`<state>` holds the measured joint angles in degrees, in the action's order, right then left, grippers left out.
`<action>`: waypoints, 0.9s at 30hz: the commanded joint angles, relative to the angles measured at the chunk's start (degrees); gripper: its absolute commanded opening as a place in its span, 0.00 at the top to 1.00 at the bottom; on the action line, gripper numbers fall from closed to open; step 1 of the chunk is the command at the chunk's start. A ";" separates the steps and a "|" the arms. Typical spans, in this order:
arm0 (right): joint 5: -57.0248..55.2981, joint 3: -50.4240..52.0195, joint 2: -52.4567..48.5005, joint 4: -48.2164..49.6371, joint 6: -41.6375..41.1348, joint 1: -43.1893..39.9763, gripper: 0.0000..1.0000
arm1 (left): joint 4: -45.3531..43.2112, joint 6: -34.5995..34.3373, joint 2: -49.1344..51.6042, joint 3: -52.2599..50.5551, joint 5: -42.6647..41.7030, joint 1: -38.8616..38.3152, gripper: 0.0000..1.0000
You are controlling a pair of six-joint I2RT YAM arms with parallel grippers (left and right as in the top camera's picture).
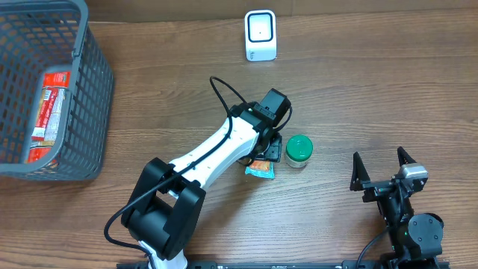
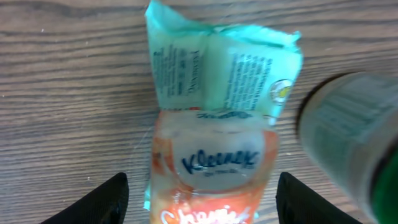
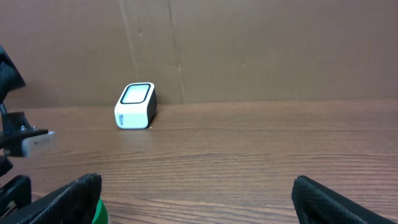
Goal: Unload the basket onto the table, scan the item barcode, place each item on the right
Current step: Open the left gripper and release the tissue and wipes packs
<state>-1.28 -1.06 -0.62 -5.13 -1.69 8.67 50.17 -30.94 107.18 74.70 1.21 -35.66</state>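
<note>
**A:** Where is the tissue pack (image 2: 211,124) lying?

**B:** Flat on the wooden table (image 1: 358,82), about the middle. The wrist camera shows a teal end on the far side and an orange end nearer, with "Kleenex" printed across the clear window. From overhead only its near corner peeks out from under the arm.

**A:** And the left claw (image 2: 202,180): has it got hold of the pack?

**B:** No, it's released. It hangs right over the pack with one finger on each side. A strip of bare wood shows between each fingertip (image 2: 106,199) and the wrapper.

**A:** Anything close by?

**B:** A jar (image 1: 299,149) with a green lid stands upright just to the right of the pack. In the wrist view it's a blur at the right edge, so I can't tell whether it touches the wrapper.

**A:** The scanner (image 1: 260,36)?

**B:** It's a small white box at the far edge of the table, well apart from the pack and almost straight beyond it.

**A:** What about the right claw (image 1: 379,157)?

**B:** Spread wide and holding nothing, raised at the near right, well apart from the jar and facing the far side.

**A:** What else is there?

**B:** A grey mesh basket (image 1: 93,97) sits at the far left corner, with red packets (image 1: 51,104) inside it.
</note>
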 commanded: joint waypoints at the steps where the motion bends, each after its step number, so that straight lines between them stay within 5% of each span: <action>1: 0.35 0.61 0.46 0.39 0.04 -0.17 0.00 | -0.90 0.68 0.83 -2.45 1.81 -0.48 0.33; 6: 0.35 0.61 0.46 0.39 0.07 -0.17 0.00 | -2.23 0.72 0.83 -3.32 2.36 -0.26 0.59; 14: 0.35 0.61 0.46 0.42 0.04 -0.17 0.00 | 2.32 1.42 0.81 1.44 2.38 3.96 0.73; 27: 0.35 0.61 0.46 0.42 0.07 -0.17 0.00 | -0.50 3.93 0.83 -0.52 4.55 7.61 0.74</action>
<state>-1.28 -1.06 -0.62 -5.13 -1.72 8.67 51.55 -28.27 107.18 75.96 3.31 -27.51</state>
